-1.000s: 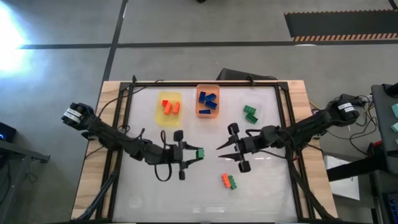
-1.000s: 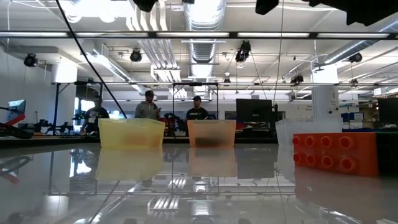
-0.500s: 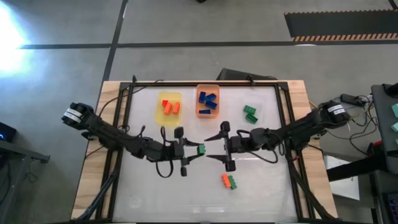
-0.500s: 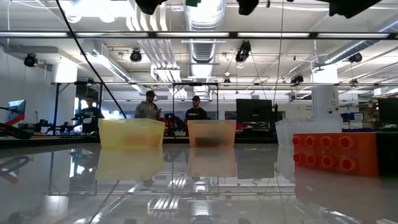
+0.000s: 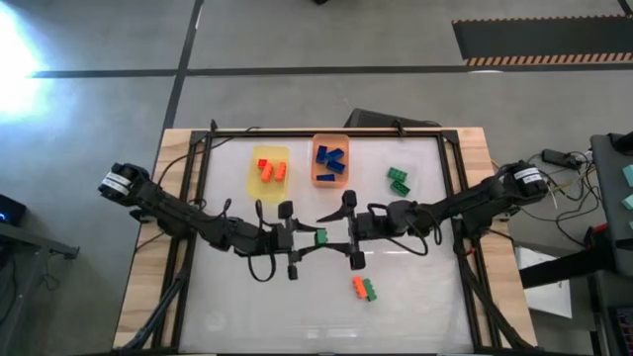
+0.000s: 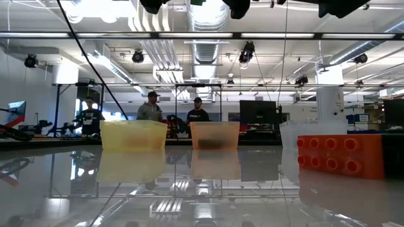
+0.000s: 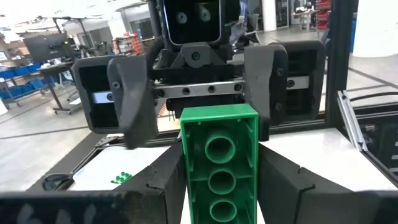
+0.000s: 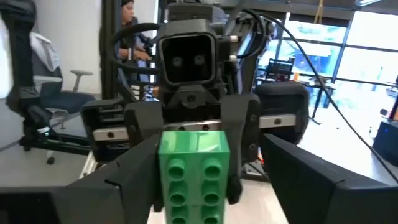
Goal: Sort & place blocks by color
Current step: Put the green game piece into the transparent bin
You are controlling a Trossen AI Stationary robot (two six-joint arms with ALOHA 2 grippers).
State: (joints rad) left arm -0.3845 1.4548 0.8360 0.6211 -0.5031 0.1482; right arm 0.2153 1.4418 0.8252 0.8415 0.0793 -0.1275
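From above we see two dark arms meeting nose to nose over the middle of the table (image 5: 237, 307). The left gripper (image 5: 305, 241) grips a green block (image 5: 319, 238) between its fingers, and the left wrist view shows that block (image 7: 219, 163) pinched on both sides. The right gripper (image 5: 331, 229) faces it with fingers spread wide on either side of the block; we cannot tell whether they touch it. Toward the far edge, a yellow tray (image 5: 268, 172) holds orange blocks (image 5: 270, 169), and the orange tray (image 5: 330, 160) beside it holds blue blocks (image 5: 330, 162). More green blocks (image 5: 399, 180) lie in a clear tray to the right. Nearer us, an orange and green pair (image 5: 363, 288) lies touching.
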